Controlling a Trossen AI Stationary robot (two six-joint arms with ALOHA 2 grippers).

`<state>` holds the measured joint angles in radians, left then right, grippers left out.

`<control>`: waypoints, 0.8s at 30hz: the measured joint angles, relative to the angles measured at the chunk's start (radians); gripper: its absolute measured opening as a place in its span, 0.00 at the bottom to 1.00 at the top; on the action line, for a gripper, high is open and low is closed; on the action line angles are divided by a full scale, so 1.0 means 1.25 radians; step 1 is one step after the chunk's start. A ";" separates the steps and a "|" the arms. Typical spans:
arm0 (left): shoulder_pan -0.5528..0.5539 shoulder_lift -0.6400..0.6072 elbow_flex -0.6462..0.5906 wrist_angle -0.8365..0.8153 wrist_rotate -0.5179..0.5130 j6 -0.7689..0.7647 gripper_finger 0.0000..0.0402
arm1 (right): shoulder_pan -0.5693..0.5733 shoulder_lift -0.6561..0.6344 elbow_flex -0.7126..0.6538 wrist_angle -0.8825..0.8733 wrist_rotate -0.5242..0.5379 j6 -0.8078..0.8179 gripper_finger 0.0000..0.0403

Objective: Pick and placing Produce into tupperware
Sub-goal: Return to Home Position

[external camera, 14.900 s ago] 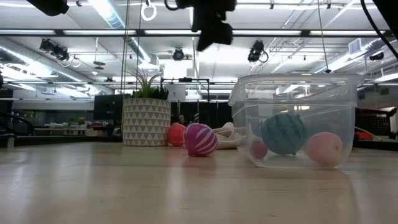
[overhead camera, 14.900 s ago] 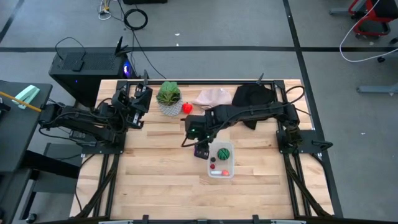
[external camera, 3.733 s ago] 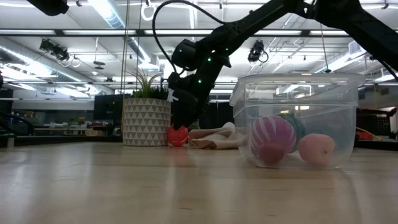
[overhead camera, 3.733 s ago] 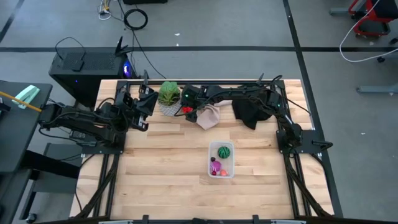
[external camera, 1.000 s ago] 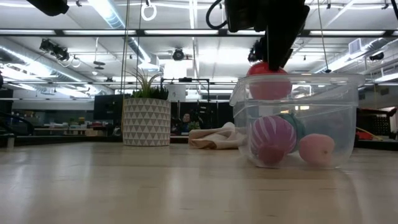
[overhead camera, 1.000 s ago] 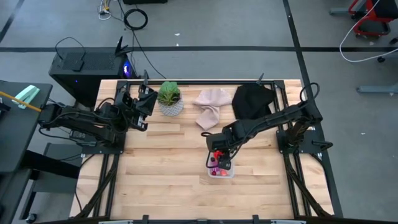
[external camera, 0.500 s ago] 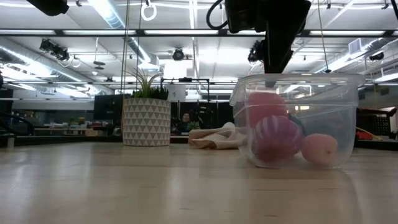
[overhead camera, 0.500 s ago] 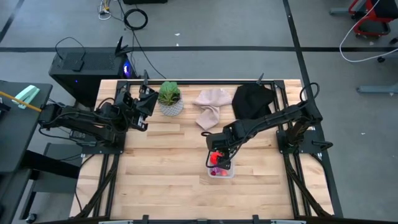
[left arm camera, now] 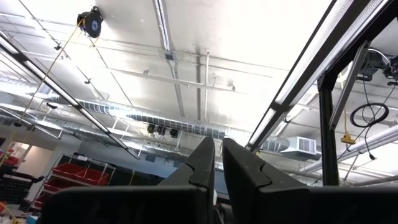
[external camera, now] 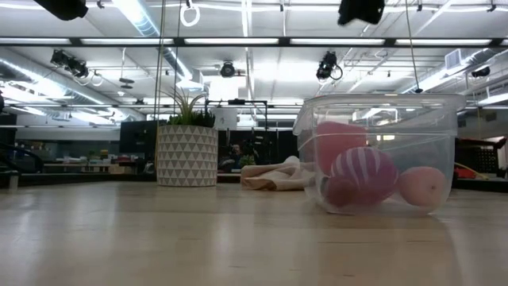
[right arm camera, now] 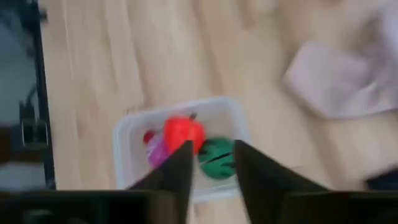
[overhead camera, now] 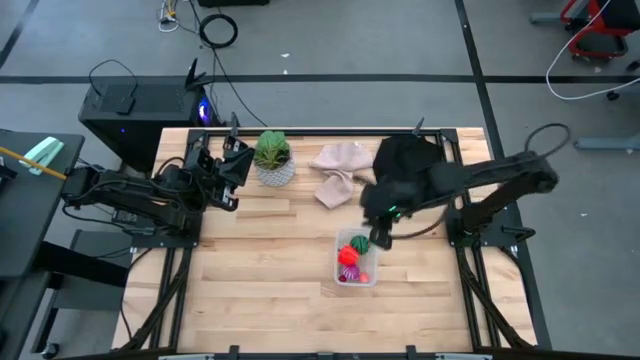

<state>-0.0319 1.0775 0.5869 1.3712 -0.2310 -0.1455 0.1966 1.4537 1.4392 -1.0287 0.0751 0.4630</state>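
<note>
Right gripper [right arm camera: 211, 149] hangs released, empty | tupperware [external camera: 444, 127] sits below, just ahead of its fingertips [right arm camera: 180, 165], holding red, green, purple produce [overhead camera: 347, 255], apparently nothing left to grasp | left gripper [overhead camera: 232, 165] rests clenched beside plant [overhead camera: 271, 152].

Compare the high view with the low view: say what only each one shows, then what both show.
Only the high view: the left gripper parked at the left edge of the table, the right gripper whole, hanging beside the tupperware, the black cloth, and the green round piece inside the tupperware. Only the low view: the room's ceiling lights and the triangle pattern on the pot. Both: the tupperware holding the red apple and purple onion, the plant, the beige cloth.
</note>
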 joint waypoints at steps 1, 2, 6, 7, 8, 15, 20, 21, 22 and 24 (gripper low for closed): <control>0.000 0.000 0.000 0.000 0.000 0.000 0.10 | -0.006 -0.031 -0.005 0.005 0.021 0.002 0.25; 0.000 0.000 0.000 0.000 0.000 0.000 0.10 | -0.011 -0.062 -0.015 0.021 0.045 0.003 0.18; 0.000 0.000 0.000 0.000 0.000 0.000 0.10 | -0.051 -0.196 -0.089 0.148 0.095 0.010 0.03; 0.000 0.000 0.000 -0.001 0.000 0.000 0.09 | -0.065 -0.233 -0.117 0.192 0.095 0.017 0.04; 0.000 0.000 0.000 -0.001 0.000 0.000 0.09 | -0.078 -0.269 -0.149 0.235 0.097 0.025 0.04; 0.001 0.000 0.000 -0.003 0.000 0.000 0.07 | -0.170 -0.511 -0.389 0.532 0.092 0.031 0.01; 0.001 0.000 0.000 -0.028 0.000 0.001 0.09 | -0.210 -0.638 -0.514 0.674 0.084 0.031 0.01; 0.001 0.000 0.000 -0.030 0.000 0.001 0.09 | -0.216 -0.659 -0.535 0.692 0.084 0.029 0.01; 0.001 0.000 0.000 -0.032 0.000 0.001 0.10 | -0.222 -0.680 -0.554 0.710 0.084 0.028 0.01; 0.001 0.000 0.000 -0.032 0.000 0.001 0.10 | -0.233 -0.725 -0.596 0.747 0.083 0.027 0.01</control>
<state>-0.0309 1.0779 0.5869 1.3306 -0.2314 -0.1442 -0.0945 0.5481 0.6944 -0.0944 0.1791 0.4965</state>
